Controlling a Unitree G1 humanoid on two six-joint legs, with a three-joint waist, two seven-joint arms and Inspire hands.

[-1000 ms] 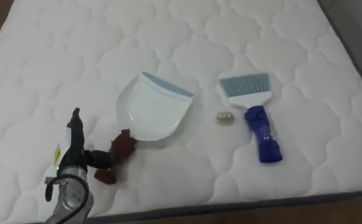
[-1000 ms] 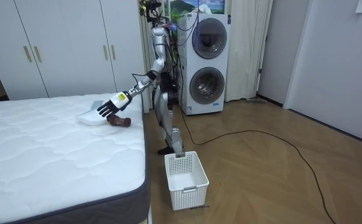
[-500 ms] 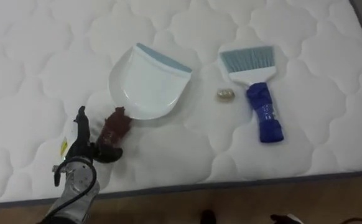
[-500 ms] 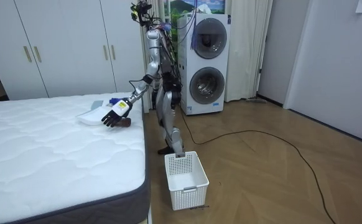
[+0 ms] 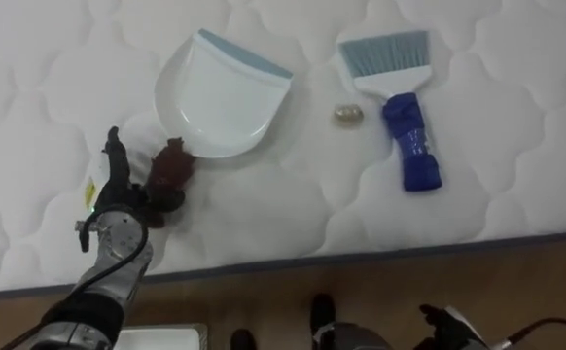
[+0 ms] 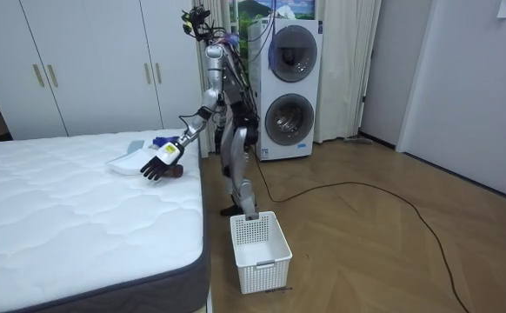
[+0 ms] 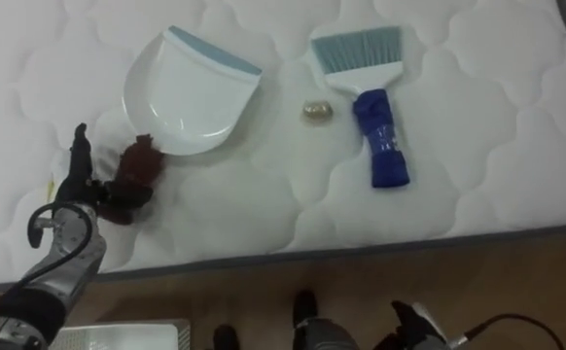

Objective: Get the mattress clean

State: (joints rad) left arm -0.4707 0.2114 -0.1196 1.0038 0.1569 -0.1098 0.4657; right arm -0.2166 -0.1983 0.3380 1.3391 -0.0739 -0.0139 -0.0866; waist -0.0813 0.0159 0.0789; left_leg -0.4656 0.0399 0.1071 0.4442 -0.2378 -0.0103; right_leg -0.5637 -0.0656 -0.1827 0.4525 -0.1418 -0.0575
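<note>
A crumpled brown lump lies on the white quilted mattress, touching the near rim of a white dustpan with a blue lip. My left hand rests just left of the lump, one finger pointing straight up the bed and the thumb side against the lump; its fingers look relaxed, not closed round it. In the room view the left hand hovers spread over the lump near the bed's edge. My right hand hangs low by the floor, its fingers unclear.
A blue hand brush lies right of the dustpan, with a small crumpled ball between them. A white basket stands on the wooden floor beside the bed; its corner shows below the mattress edge. Washing machines stand behind me.
The view has slid toward the bed's near edge as I leaned further over it. My left hand has drawn closer against the brown lump, which stays by the dustpan.
</note>
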